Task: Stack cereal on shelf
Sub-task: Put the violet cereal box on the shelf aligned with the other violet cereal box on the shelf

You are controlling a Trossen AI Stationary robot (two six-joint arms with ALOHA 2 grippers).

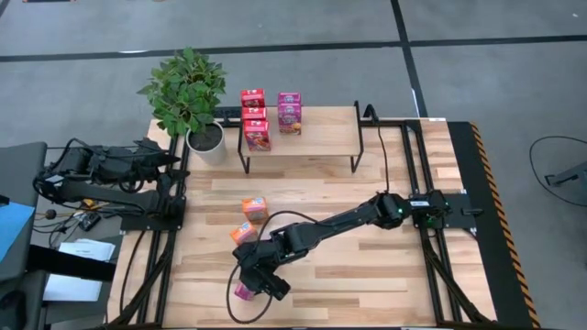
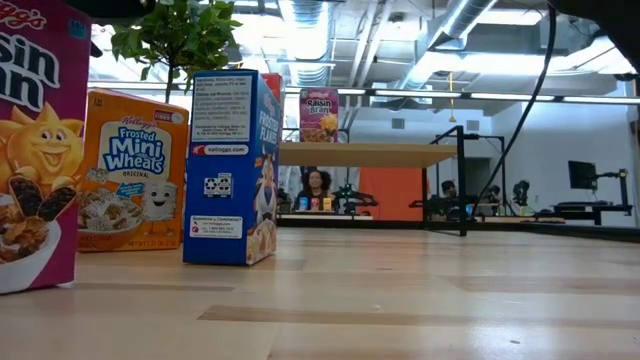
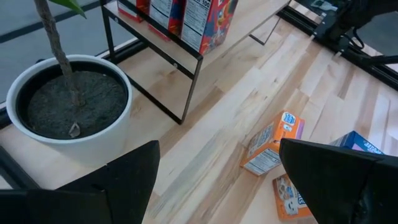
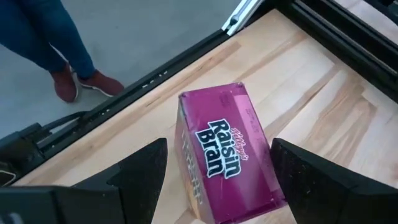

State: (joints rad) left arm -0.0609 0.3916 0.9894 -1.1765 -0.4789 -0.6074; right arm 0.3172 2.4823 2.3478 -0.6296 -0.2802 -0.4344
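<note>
Right wrist view shows the right gripper spread wide over a purple cereal box standing near the tabletop front edge. It looks light and stiff; squeeze its flat sides gently.

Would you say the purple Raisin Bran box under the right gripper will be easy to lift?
Probably: the Raisin Bran box looks like stiff, light cardboard with flat sides between the open right gripper fingers. Its glossy print may slip, and standing upright it could tip if nudged.
</note>
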